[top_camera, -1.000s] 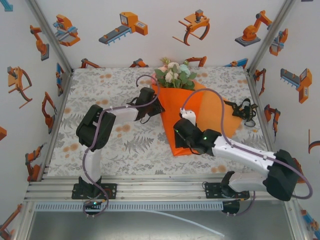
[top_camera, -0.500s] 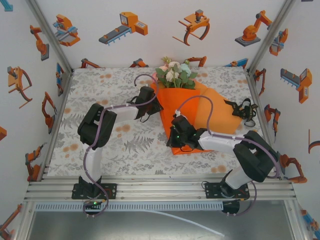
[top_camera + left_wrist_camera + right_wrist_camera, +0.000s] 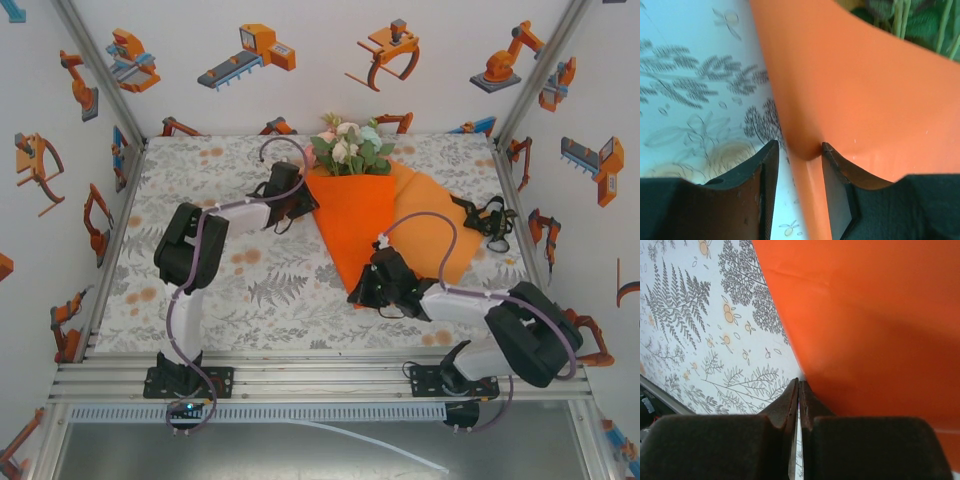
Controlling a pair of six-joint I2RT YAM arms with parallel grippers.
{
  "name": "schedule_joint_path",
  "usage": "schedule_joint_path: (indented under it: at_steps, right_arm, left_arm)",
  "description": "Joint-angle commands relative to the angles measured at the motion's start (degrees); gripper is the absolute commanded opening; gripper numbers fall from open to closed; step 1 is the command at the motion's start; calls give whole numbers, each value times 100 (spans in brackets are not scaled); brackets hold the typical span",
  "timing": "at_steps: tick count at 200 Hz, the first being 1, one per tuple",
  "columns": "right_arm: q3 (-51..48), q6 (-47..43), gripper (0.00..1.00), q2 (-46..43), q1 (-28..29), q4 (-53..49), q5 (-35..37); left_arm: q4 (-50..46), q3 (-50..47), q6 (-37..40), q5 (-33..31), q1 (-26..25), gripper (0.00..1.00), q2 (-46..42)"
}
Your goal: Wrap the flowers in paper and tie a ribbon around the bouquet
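Observation:
The bouquet lies at the back middle of the table. Its flowers (image 3: 350,150) stick out of the top of the orange paper (image 3: 355,215), which is folded into a cone pointing toward me. My left gripper (image 3: 308,203) is at the cone's upper left edge. In the left wrist view its jaws (image 3: 797,147) stand open, with the paper's edge (image 3: 810,150) between them and green stems (image 3: 900,20) beyond. My right gripper (image 3: 360,295) sits at the cone's lower tip. Its jaws (image 3: 799,382) are shut, and the paper (image 3: 875,315) lies just to their right. The black ribbon (image 3: 488,218) lies bunched at the right.
A flap of the orange sheet (image 3: 435,230) spreads flat to the right of the cone, reaching toward the ribbon. The grey floral table cover (image 3: 230,290) is bare on the left and front. Printed walls close in the left, back and right sides.
My right gripper has slid off the top of the paper down to the cone's tip and shut. The paper now lies flatter and narrower. My left gripper has moved slightly back-left and opened a little.

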Motion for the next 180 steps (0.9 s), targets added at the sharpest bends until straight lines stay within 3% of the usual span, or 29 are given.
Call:
schedule_joint_path:
  at_steps: [1,46,95,150,180]
  right_arm:
    - [-41,171,10,-319,-12,-104,-97]
    - [275,53,13,-1123,-278,-879,442]
    - [-34,-171,13,-1128,-1050,-1291,711]
    - [-282,-45,14,-1331,-1142,-1399,680]
    - [-26,-130,15,-1766,-1142,-1855,656]
  left_arm:
    - [-245,336,302,176,304,41,94]
    - [-265,109,407,483,396,47,-845]
    - [-16,-1127,-22,2,-305,49,-1725]
    - [66,-1271,-338,143,-968,31,-1267]
    - [147,-1026,-326,17,-982,29,-892]
